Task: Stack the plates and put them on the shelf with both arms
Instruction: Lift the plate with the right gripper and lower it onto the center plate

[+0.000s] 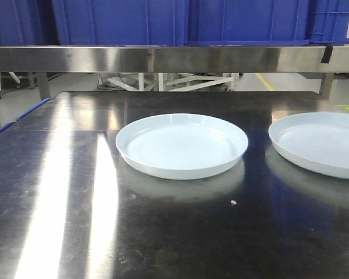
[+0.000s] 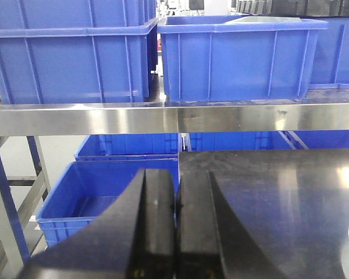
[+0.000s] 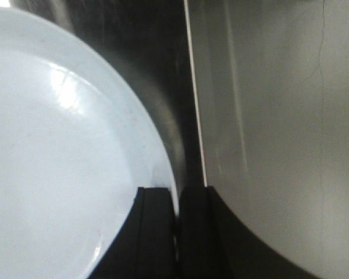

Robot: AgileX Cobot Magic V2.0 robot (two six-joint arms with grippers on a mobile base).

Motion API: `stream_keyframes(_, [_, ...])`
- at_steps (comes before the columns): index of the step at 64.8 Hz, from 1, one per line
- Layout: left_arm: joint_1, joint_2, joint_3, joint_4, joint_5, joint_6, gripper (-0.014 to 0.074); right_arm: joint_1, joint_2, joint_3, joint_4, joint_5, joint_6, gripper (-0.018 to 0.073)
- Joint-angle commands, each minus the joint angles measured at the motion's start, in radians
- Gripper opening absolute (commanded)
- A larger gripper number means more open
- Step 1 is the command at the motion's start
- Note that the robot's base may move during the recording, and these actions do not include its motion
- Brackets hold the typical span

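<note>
Two plates, both flat on the dark steel table (image 1: 58, 221) and well apart, not stacked: centre plate (image 1: 181, 145) in full view, right plate (image 1: 320, 142) cut off by the frame edge. One pale speck (image 1: 233, 202) lies on the table in front of the centre plate. A steel shelf rail (image 1: 163, 58) runs across above the far side of the table.

On the shelf the left wrist view shows three blue bins (image 2: 70, 58) side by side, the third only partly in frame; I cannot tell their contents from this angle. One low bin (image 2: 99, 197) sits below, left of the table, with its top open and blue floor showing. More blue bins are behind it.

Two grippers. The left gripper (image 2: 175, 232) has its jaws pressed together with nothing between them, and it is over the table's left edge. The right gripper (image 3: 175, 232) also has its jaws together, right at the rim of the right plate, near the table's edge. Contact with the rim is unclear.
</note>
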Motion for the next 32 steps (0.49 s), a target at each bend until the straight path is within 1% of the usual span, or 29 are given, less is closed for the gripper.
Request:
stream_keyframes(1, [0.002, 0.002, -0.035, -0.002, -0.077, -0.004, 0.0082, -0.027, -0.092, -0.028, 0.032, -0.016, -0.012, 0.0049])
stream_keyframes(12, [0.002, 0.002, -0.035, -0.002, -0.077, -0.004, 0.0082, -0.038, -0.154, -0.028, 0.117, -0.016, -0.028, 0.0049])
stream_keyframes(16, [0.002, 0.002, -0.035, -0.002, -0.077, -0.004, 0.0082, -0.038, -0.173, -0.028, 0.165, -0.015, -0.035, 0.0049])
stream_keyframes(21, [0.002, 0.002, -0.035, -0.002, -0.077, -0.004, 0.0082, -0.035, -0.191, -0.028, 0.252, -0.013, -0.063, 0.0049])
stream_keyframes(27, [0.002, 0.002, -0.035, -0.002, -0.077, -0.004, 0.0082, -0.014, -0.206, -0.028, 0.345, -0.005, -0.09, 0.0049])
stream_keyframes(32, [0.002, 0.002, -0.035, -0.002, -0.077, -0.004, 0.0082, 0.028, -0.215, -0.028, 0.39, -0.005, -0.107, 0.0049])
